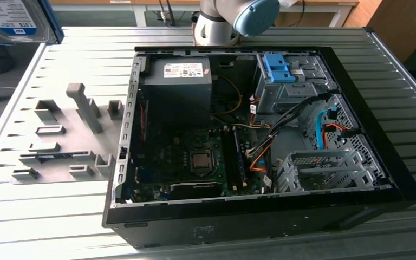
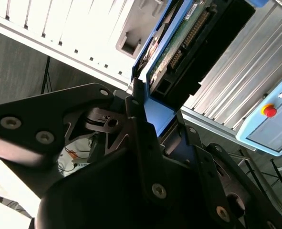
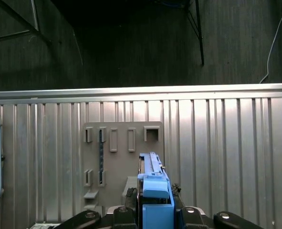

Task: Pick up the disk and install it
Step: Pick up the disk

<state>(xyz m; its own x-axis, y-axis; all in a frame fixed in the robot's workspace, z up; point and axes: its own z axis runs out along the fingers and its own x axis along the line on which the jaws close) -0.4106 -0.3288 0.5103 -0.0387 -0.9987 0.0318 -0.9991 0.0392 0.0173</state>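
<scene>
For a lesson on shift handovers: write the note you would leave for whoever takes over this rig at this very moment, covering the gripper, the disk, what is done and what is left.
Gripper: shut on the disk, clamped on its blue rail, as both wrist views show.
Disk: held in the air at the exterior view's upper left, lifted off the grey holder plate.
Done: the disk is picked up.
Left: installing it; it is not yet inside the open computer case.

Robotics lab bench. A ribbed metal table carries an opened computer case and a grey fixture plate. Robot arm base stands behind.
</scene>
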